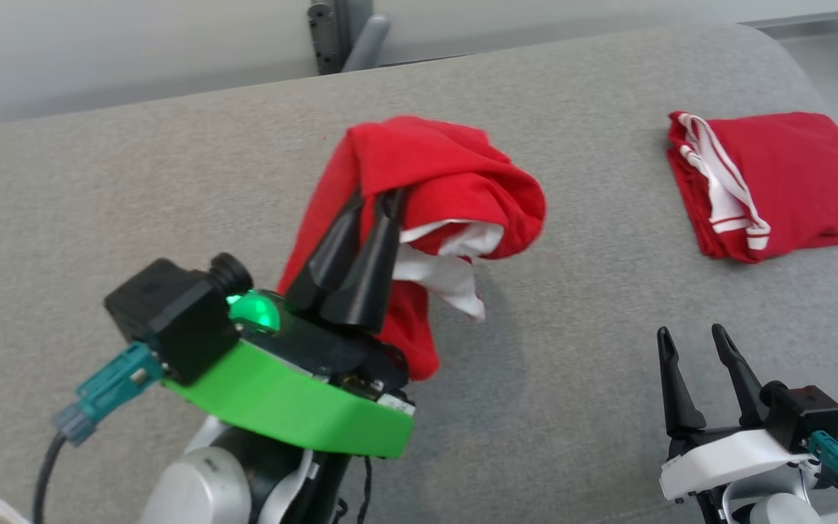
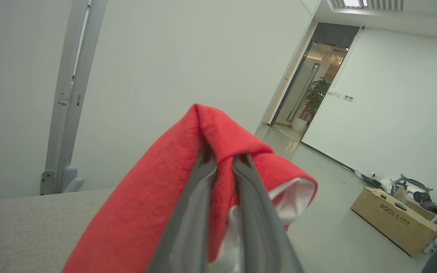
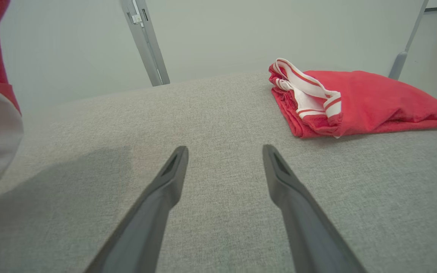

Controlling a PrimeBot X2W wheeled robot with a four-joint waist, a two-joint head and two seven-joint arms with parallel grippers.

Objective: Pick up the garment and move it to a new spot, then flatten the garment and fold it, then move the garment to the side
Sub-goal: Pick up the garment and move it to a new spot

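Left end effector (image 1: 377, 196) grips garment (image 1: 441, 160); grey cushion (image 1: 572, 349) spreads rightward.

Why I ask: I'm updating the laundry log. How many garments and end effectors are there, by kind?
Garments: 2, the held garment and the folded garment.
End effectors: 2, the left end effector and the right end effector.
Total: 4

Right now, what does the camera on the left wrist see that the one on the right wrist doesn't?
Left wrist view: the left tool shut on the lifted red garment, a doorway with a potted plant, a cardboard box on the floor. Right wrist view: the open right tool and a folded red garment with white trim. Both: the grey fabric surface, the pale wall, and the lifted garment, its edge at the right wrist view's left side.
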